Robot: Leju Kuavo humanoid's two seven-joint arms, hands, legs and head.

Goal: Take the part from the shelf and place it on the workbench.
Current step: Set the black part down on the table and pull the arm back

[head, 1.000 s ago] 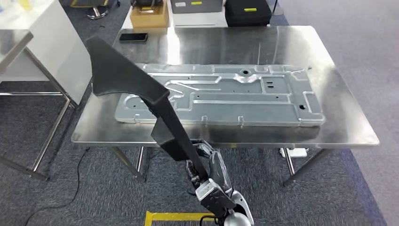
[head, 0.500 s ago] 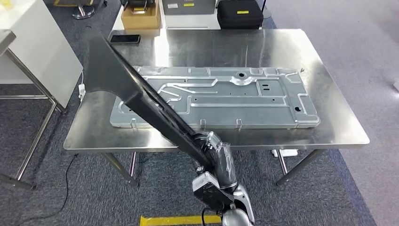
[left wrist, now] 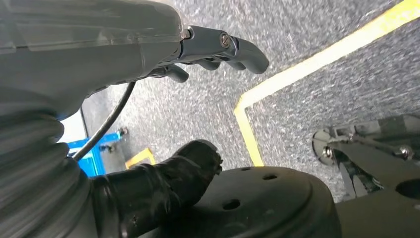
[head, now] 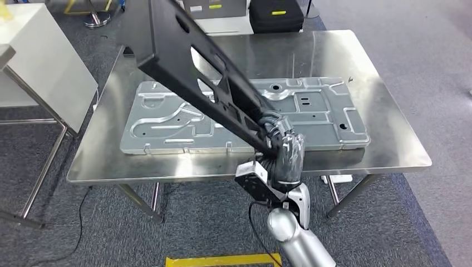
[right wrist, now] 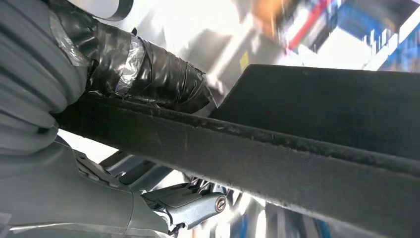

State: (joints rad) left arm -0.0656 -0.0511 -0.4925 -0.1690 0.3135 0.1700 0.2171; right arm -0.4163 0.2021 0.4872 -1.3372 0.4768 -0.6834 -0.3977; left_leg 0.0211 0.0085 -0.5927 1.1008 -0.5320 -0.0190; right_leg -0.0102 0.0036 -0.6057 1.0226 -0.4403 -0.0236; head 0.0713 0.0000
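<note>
Your workbench (head: pixel 389 144) is partly covered by the big metal panel (head: pixel 311 111). Bare steel runs along the near edge, the right side and the far strip.

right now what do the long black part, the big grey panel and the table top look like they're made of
Long black trim part, held by the right robot hand: probably moulded plastic, matte, with cut-outs and ribs. Large grey stamped panel: seemingly sheet metal, dull silver, with pressed channels. Workbench table top: likely stainless steel, brushed and shiny, showing glare.
</note>
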